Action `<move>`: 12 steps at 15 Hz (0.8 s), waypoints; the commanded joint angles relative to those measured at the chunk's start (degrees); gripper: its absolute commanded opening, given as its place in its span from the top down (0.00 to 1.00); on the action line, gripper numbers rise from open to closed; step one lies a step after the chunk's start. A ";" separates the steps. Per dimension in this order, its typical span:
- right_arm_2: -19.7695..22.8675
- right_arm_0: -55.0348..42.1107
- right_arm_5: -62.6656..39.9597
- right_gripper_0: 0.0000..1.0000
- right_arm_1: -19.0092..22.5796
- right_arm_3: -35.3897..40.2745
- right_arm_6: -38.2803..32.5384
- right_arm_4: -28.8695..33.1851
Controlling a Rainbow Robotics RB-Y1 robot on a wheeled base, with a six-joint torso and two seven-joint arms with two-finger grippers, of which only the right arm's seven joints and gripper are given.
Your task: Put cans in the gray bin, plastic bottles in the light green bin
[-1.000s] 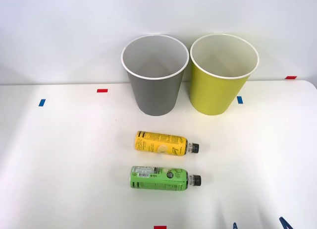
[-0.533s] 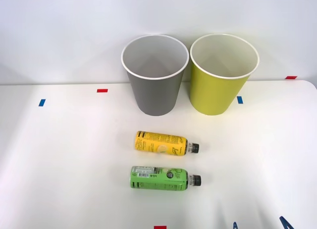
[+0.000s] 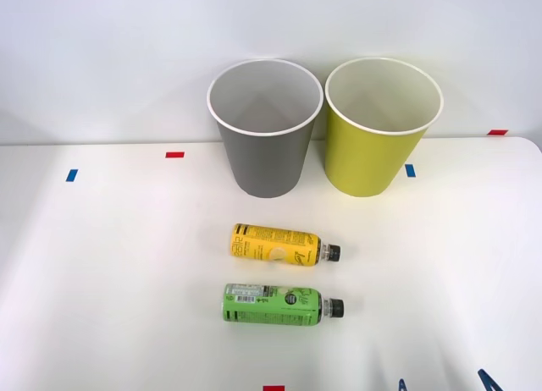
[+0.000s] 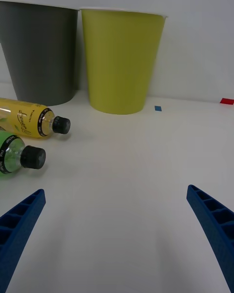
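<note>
Two bins stand upright side by side at the far edge of the white table, against the wall: the gray bin on the left and the light green bin just beside it on the right, their white rims nearly touching. Both show white insides from the front view.

Nearer the robot, in front of the gray bin, two plastic bottles lie on their sides, roughly parallel, black caps pointing right. The yellow-labelled bottle lies closer to the bins; the green bottle lies just nearer the robot, apart from it. Small tape marks dot the table: a blue one at far left, a red one left of the gray bin, a blue one right of the green bin, a red one at the far right edge.

At the right, the right claw hovers low over bare table, released, its blue ribbed fingers spread wide apart, grasping nothing. From the wrist view both bottle caps lie ahead of it.
</note>
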State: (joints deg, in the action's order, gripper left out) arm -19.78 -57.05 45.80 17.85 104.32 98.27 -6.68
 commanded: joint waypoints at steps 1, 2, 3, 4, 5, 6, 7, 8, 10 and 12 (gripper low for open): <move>0.00 0.01 -0.01 0.00 0.00 0.00 -0.01 0.00; 0.00 0.01 -0.01 0.00 0.00 0.00 -0.01 0.00; 0.00 0.01 -0.01 0.00 0.00 0.00 -0.01 0.00; 0.00 0.01 -0.01 0.00 0.00 0.00 -0.01 0.00; 0.00 0.01 -0.01 0.00 0.00 0.00 -0.01 0.00; 0.00 0.01 -0.01 0.00 0.00 0.00 -0.01 0.00; 0.00 0.01 -0.01 0.00 0.00 0.00 -0.01 0.00; 0.00 0.01 -0.01 0.00 0.00 0.00 -0.01 0.00; 0.00 0.01 -0.01 0.00 0.00 0.00 -0.01 0.00; 0.00 0.01 -0.01 0.00 0.00 0.00 -0.01 0.00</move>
State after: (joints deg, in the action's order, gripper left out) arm -19.78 -57.04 45.80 17.84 104.32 98.26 -6.68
